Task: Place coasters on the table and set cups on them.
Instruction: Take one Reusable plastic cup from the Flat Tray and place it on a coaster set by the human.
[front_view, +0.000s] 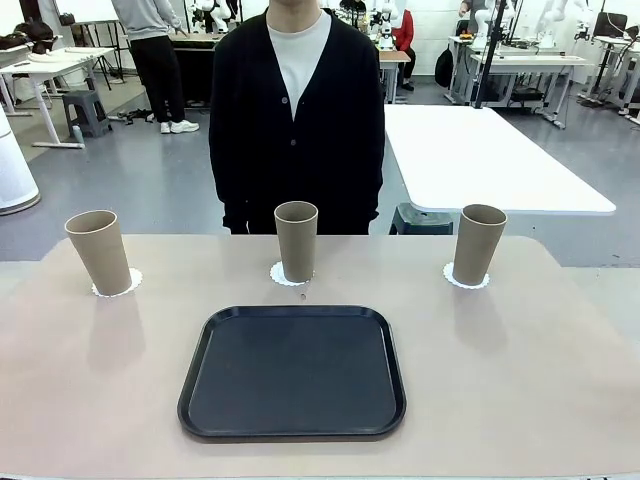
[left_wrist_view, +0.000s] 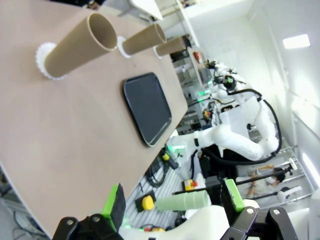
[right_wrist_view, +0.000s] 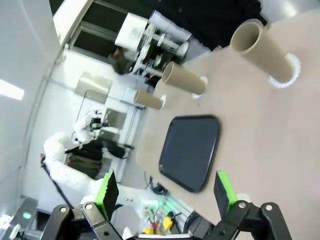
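Cups (front_view: 296, 240) on white coasters (front_view: 291, 275) along the table (front_view: 520, 370) — at ten, twelve and two o'clock from black tray (front_view: 292, 372). Left gripper (left_wrist_view: 175, 202), right gripper (right_wrist_view: 165, 187) — both wide open, empty.

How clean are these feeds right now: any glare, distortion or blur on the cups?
Front view: sharp, evenly lit; soft shadows fall toward the camera from each cup, e.g. the middle cup; slight sheen on the tray. Left wrist view: wide-angle stretch on the near cup, background blown out white. Right wrist view: rolled, softer, bright overexposed left side.
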